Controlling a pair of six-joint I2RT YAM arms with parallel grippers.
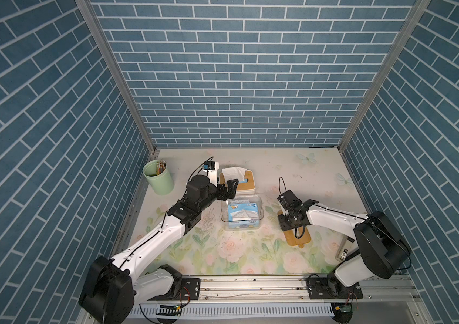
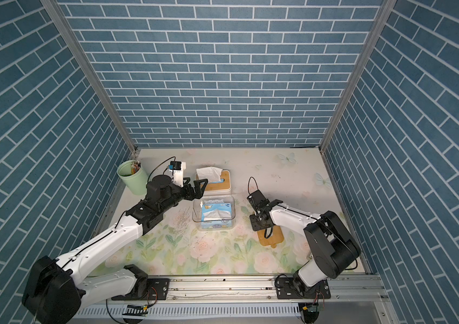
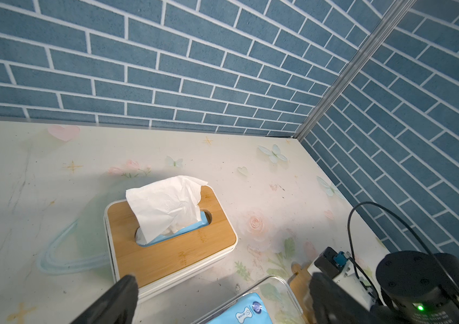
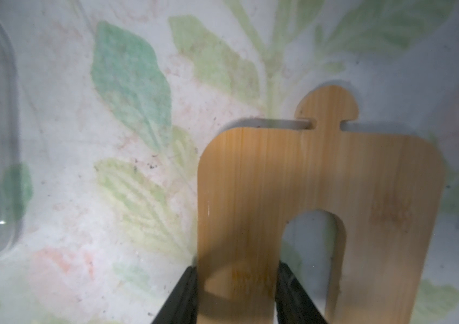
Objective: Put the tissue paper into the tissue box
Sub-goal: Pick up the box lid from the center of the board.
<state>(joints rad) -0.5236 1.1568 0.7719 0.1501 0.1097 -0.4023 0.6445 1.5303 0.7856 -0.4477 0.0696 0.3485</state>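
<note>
A clear tissue box [image 1: 260, 209] [image 2: 196, 216] stands mid-table with its top uncovered. Inside it lies the tissue paper, a blue pack [image 1: 243, 214] [image 2: 217, 214] [image 3: 246, 312]. My left gripper [image 1: 229, 188] [image 3: 227, 297] hovers open and empty just behind that box. To the right, a bamboo lid [image 1: 302, 238] [image 4: 321, 168] lies flat on the table. My right gripper [image 1: 290, 224] [image 4: 236, 280] points down onto it, and its black fingers [image 4: 186, 294] press both edges of one arm of the lid.
A white tissue box with a bamboo lid [image 1: 248, 185] [image 3: 172, 252] stands behind the clear one, with a white tissue [image 1: 232, 172] sticking up from its slot. A green cup of pencils [image 1: 158, 178] is at the back left. Blue brick walls close three sides.
</note>
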